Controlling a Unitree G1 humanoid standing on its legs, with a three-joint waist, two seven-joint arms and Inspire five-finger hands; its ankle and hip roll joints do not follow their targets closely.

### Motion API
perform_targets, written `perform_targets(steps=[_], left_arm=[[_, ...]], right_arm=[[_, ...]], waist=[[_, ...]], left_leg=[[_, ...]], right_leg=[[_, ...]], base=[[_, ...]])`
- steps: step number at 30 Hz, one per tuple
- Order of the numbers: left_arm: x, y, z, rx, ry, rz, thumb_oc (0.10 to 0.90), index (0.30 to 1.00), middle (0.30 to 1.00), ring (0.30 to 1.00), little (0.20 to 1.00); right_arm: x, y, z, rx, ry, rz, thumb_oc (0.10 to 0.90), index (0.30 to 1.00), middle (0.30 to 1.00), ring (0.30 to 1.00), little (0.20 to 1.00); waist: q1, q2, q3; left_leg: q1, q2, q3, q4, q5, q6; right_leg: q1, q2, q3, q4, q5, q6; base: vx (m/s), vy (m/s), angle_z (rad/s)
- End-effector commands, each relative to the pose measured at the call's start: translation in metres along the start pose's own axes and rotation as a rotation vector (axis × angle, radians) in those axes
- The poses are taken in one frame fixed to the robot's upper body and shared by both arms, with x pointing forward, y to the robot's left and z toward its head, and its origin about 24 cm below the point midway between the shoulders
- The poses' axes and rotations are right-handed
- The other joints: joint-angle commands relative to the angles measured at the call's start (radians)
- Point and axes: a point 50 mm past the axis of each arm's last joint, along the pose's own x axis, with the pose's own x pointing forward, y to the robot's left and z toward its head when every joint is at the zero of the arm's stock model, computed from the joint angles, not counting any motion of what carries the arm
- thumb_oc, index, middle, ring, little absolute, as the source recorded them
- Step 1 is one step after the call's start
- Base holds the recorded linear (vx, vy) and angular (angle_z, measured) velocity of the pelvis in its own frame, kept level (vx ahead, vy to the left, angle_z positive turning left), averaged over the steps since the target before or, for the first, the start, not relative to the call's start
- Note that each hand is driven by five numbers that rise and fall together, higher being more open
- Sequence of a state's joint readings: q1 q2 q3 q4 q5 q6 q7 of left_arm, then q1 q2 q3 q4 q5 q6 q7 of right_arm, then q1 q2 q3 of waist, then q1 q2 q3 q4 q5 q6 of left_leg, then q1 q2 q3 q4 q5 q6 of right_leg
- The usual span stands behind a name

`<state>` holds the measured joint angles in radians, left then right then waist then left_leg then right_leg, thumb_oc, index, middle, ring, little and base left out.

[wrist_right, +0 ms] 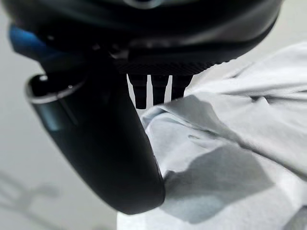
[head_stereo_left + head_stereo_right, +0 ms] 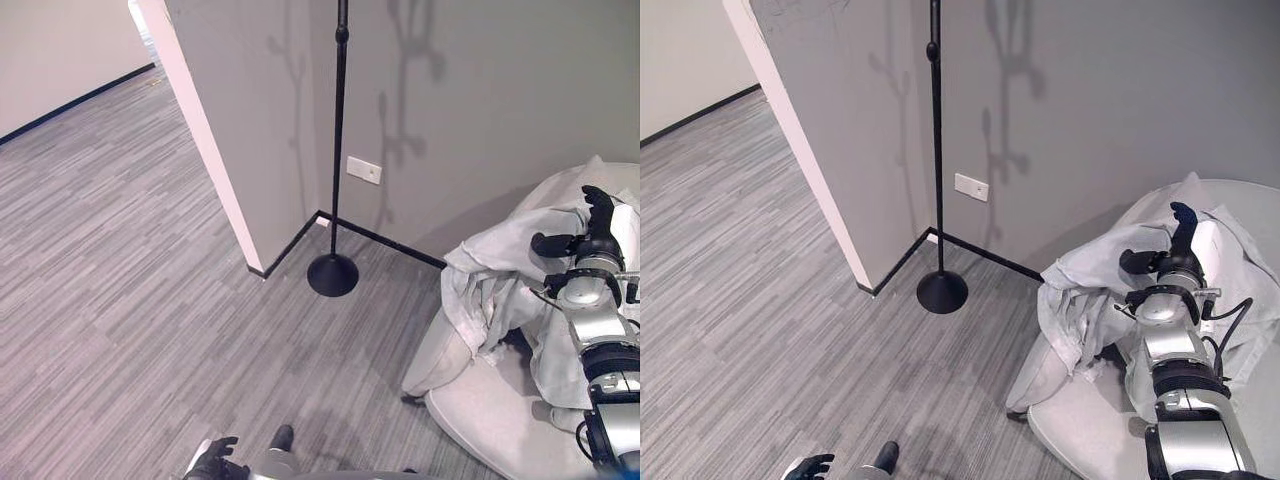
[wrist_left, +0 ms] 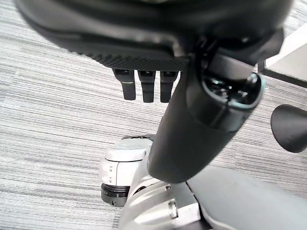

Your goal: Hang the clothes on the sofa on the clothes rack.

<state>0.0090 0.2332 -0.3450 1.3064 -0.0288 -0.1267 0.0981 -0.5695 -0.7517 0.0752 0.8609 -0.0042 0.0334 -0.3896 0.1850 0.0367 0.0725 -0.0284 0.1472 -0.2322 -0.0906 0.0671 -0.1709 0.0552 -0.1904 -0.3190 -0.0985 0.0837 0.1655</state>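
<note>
Two hands are in play, but only one is working. The right hand's [image 2: 1175,250] fingers [image 1: 152,93] stand straight and apart, thumb spread away from them, with nothing between; it is held up over the heap of pale clothes [image 2: 500,275], and from the wrist view the cloth lies just past the fingertips, though I cannot tell whether they touch a fold or hover just clear of it. The clothes are bunched on the light-coloured sofa [image 2: 500,425], draped over its left side and back, with the right arm reaching across the seat to them. My reading is that the step in hand is the reach for the garment, before any grasp: nothing is lifted and nothing hangs on the rack. The next move calls for the fingers to go down into a thick fold and close round enough cloth that the whole piece comes away together, not just one loose layer. The left hand [image 2: 213,462] hangs low over the grey plank floor [image 2: 120,280], fingers relaxed and empty. Well apart from the sofa stands the clothes rack [image 2: 338,150], a thin black pole on a round base in the wall's corner, so the garment must be carried across open floor to it.
</note>
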Motion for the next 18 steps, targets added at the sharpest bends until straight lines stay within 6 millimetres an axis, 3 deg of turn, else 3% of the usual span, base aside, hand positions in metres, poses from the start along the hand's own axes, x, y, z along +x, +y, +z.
perform_targets(steps=[1, 6, 10, 11, 12, 16, 18], left_arm=[[0.001, -0.006, 0.001, 0.068, 0.019, -0.044, 0.800, 0.900, 0.900, 0.900, 0.900], [0.001, -0.005, 0.003, 0.070, 0.014, -0.053, 0.800, 0.900, 0.900, 0.900, 0.900], [0.002, -0.003, 0.007, 0.078, 0.001, -0.056, 0.800, 0.900, 0.900, 0.900, 0.900], [0.003, -0.002, 0.008, 0.078, -0.002, -0.055, 0.800, 0.900, 0.900, 0.900, 0.900], [0.003, -0.002, 0.009, 0.076, -0.004, -0.055, 0.800, 0.900, 0.900, 0.900, 0.900], [0.004, 0.000, 0.014, 0.077, -0.016, -0.055, 0.800, 0.900, 0.900, 0.900, 0.900], [0.004, 0.002, 0.014, 0.068, -0.014, -0.046, 0.800, 0.900, 0.900, 0.900, 0.900]], right_arm=[[0.026, -0.046, 0.042, 0.111, -0.111, -0.088, 0.800, 0.900, 0.900, 0.900, 0.900], [0.031, -0.037, 0.026, 0.084, 0.004, 0.001, 0.800, 0.900, 0.900, 0.900, 0.900], [0.026, -0.011, 0.011, 0.039, 0.121, 0.151, 0.800, 0.900, 0.900, 0.900, 0.900], [0.024, -0.005, 0.009, 0.030, 0.135, 0.176, 0.573, 0.559, 0.559, 0.559, 0.559], [0.022, 0.001, 0.007, 0.019, 0.151, 0.205, 0.400, 0.300, 0.300, 0.300, 0.300], [0.011, 0.025, -0.006, -0.051, 0.203, 0.296, 0.400, 0.300, 0.300, 0.300, 0.300], [0.010, 0.030, -0.002, -0.070, 0.184, 0.313, 0.400, 0.300, 0.300, 0.300, 0.300]], waist=[[0.031, -0.050, -0.020], [0.033, -0.049, -0.019], [0.040, -0.052, -0.015], [0.040, -0.052, -0.014], [0.039, -0.052, -0.014], [0.041, -0.055, -0.012], [0.039, -0.057, -0.012]], left_leg=[[0.020, -0.034, -0.032, 0.003, -0.083, 0.052], [0.009, -0.039, -0.034, 0.003, -0.075, 0.051], [-0.006, -0.048, -0.039, 0.003, -0.065, 0.050], [-0.008, -0.049, -0.040, 0.003, -0.063, 0.050], [-0.010, -0.050, -0.040, 0.003, -0.062, 0.051], [-0.012, -0.056, -0.042, 0.003, -0.062, 0.052], [-0.010, -0.057, -0.041, 0.003, -0.063, 0.052]], right_leg=[[0.056, -0.040, 0.013, 0.012, -0.029, 0.025], [0.050, -0.042, 0.009, 0.011, -0.027, 0.027], [0.045, -0.046, 0.001, 0.011, -0.023, 0.029], [0.044, -0.047, -0.001, 0.011, -0.022, 0.029], [0.044, -0.048, -0.003, 0.011, -0.023, 0.030], [0.046, -0.048, -0.006, 0.011, -0.024, 0.028], [0.047, -0.049, -0.003, 0.011, -0.024, 0.028]], base=[[0.02, 0.012, 0.06], [0.01, 0.013, 0.08], [-0.01, 0.006, 0.05], [0.00, 0.000, 0.00], [0.00, 0.000, 0.00], [0.00, 0.000, 0.00], [0.00, 0.000, 0.00]])
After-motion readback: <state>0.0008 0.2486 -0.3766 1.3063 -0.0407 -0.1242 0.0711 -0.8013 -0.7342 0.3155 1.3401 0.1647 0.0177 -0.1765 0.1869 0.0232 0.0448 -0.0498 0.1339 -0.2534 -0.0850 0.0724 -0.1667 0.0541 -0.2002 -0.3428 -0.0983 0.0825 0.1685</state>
